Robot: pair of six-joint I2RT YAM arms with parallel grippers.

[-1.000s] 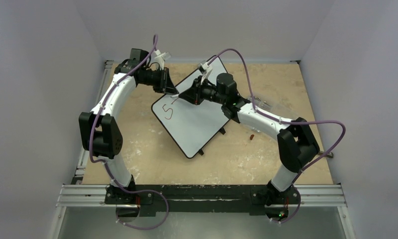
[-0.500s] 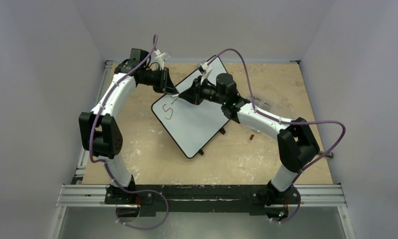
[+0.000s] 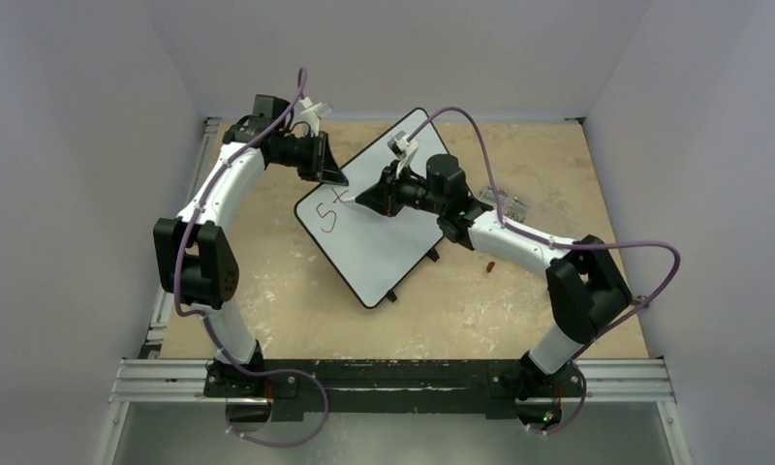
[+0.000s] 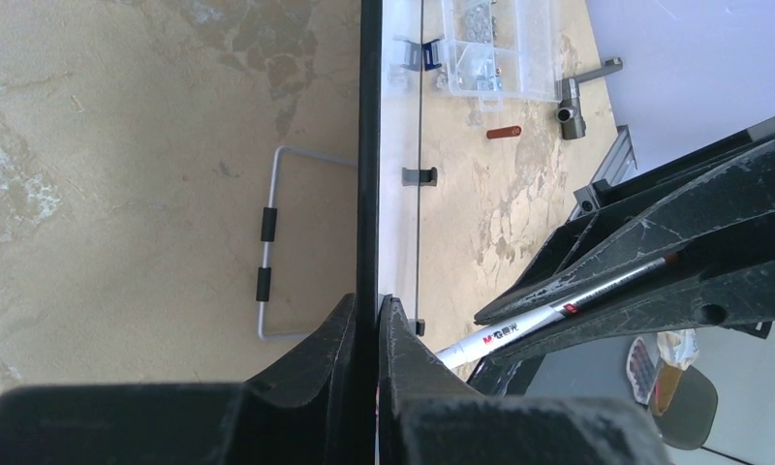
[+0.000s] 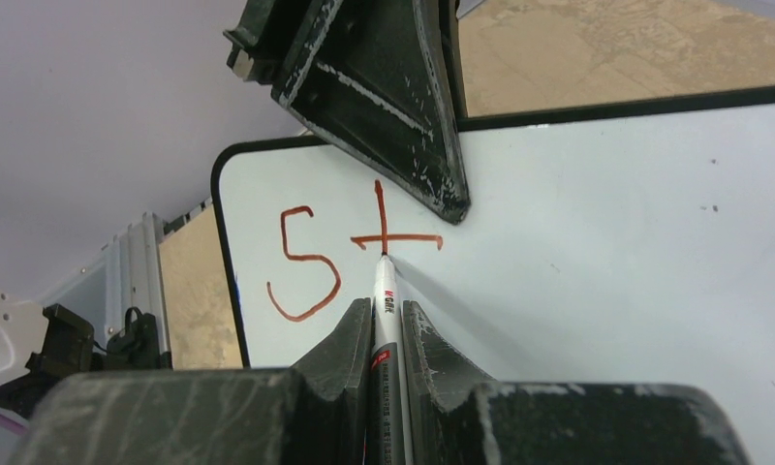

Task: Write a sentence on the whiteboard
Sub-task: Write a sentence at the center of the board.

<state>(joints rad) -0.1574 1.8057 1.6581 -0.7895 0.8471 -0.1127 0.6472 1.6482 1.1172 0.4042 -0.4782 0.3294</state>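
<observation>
The whiteboard (image 3: pixel 379 242) lies askew in the far half of the table (image 3: pixel 287 310), with one corner close to the far edge. Our left fingers (image 4: pixel 333 334) are closed on its black rim on the far-left side. Our right fingers (image 5: pixel 350 339) grip the marker (image 5: pixel 385 315), and its tip touches the board at the foot of the plus sign. The sentence (image 5: pixel 350 257) reads "5+" in reddish-brown near the board's left corner. A clear box (image 4: pixel 495 44) of metal bits sits beyond the board, toward the right edge.
</observation>
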